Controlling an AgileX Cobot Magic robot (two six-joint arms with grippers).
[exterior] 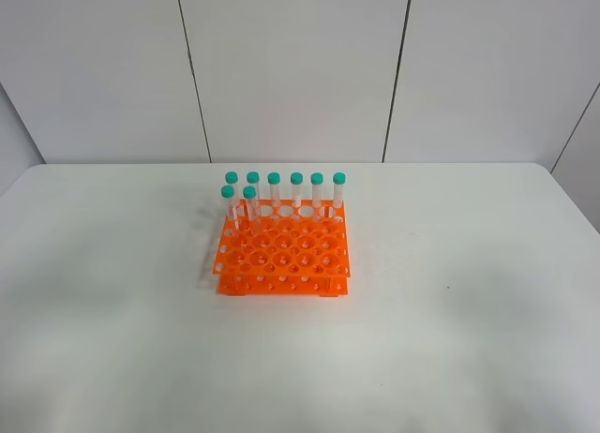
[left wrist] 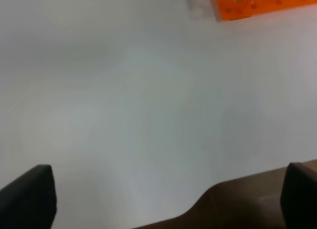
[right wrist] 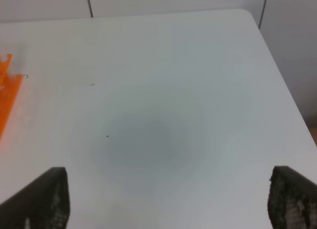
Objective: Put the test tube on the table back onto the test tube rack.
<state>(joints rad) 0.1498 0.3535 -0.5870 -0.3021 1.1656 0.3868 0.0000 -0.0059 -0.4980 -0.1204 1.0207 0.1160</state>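
The orange test tube rack (exterior: pixel 284 255) stands mid-table on the white table (exterior: pixel 450 292). Several teal-capped test tubes (exterior: pixel 296 191) stand upright in its back rows, two of them (exterior: pixel 249 203) one row nearer at the left. I see no test tube lying on the table in any view. Neither arm shows in the high view. My left gripper (left wrist: pixel 166 197) is open and empty over bare table near its edge, with a rack corner (left wrist: pixel 257 3) far off. My right gripper (right wrist: pixel 168 197) is open and empty, with the rack's edge (right wrist: pixel 7 97) at the side.
Grey wall panels (exterior: pixel 291 67) stand behind the table. The left wrist view shows the table's edge with brown floor (left wrist: pixel 242 204) beyond it. The right wrist view shows the table's rounded far corner (right wrist: pixel 247 16).
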